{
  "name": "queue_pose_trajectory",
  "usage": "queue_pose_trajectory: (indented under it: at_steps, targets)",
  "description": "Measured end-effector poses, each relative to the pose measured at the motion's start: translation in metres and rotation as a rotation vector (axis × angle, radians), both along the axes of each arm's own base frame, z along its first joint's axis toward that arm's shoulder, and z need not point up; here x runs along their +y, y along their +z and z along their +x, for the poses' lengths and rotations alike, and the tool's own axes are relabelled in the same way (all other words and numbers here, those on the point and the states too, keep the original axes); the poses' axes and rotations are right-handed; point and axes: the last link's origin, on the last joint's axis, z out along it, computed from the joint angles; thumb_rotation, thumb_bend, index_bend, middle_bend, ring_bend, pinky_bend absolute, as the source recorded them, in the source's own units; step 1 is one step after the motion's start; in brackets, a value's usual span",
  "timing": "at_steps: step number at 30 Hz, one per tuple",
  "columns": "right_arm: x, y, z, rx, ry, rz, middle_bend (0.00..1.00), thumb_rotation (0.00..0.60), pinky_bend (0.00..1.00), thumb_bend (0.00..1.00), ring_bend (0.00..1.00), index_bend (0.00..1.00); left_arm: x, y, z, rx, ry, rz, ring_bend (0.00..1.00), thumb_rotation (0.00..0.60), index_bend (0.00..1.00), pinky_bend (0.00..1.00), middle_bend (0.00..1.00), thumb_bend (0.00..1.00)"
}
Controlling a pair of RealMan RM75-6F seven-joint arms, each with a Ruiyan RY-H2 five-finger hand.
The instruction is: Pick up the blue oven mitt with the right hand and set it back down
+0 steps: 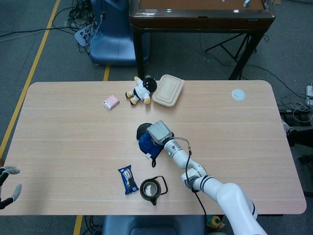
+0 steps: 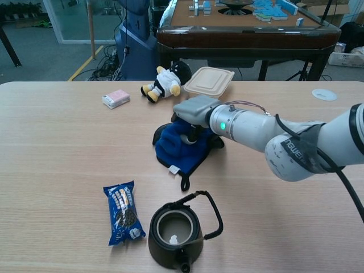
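The right robot hand (image 1: 159, 132) grips the blue oven mitt (image 1: 148, 145) on the table (image 1: 68, 132).

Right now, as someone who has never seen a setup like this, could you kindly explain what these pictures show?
This is a two-armed robot with finger hands, steered by a person. One camera looks down from its head, the other forward from its chest, so both show the same wooden table.

The right hand is on top of the blue oven mitt, gripping it; whether the mitt is clear of the table I cannot tell. The left hand waits at the table's edge, holding nothing.

Also on the table: a black teapot without a lid, a blue snack packet, a small pink packet, a plush toy, a beige lidded box and a small white disc.
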Motion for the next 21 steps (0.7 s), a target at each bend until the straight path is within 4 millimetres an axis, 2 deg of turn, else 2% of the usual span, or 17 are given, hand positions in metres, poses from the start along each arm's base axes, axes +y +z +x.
queue_pose_trajectory:
  at_steps: [9,15,21]
  targets:
    - [0.030,-0.013,0.023,-0.048,0.109,0.081,0.58,0.600,0.70,0.65,0.53,0.68,-0.001,0.000,0.000,0.002,0.002,0.001,0.26,0.600,0.39,0.26,0.32,0.30]
    - [0.049,-0.015,0.032,-0.066,0.183,0.131,0.58,0.600,0.70,0.65,0.53,0.68,-0.001,0.000,0.001,0.002,-0.001,0.001,0.26,0.600,0.39,0.26,0.32,0.30]
    - [0.042,-0.010,0.023,-0.037,0.176,0.107,0.58,0.600,0.70,0.65,0.53,0.68,-0.001,0.000,0.001,0.003,0.000,-0.001,0.26,0.600,0.39,0.26,0.32,0.30]
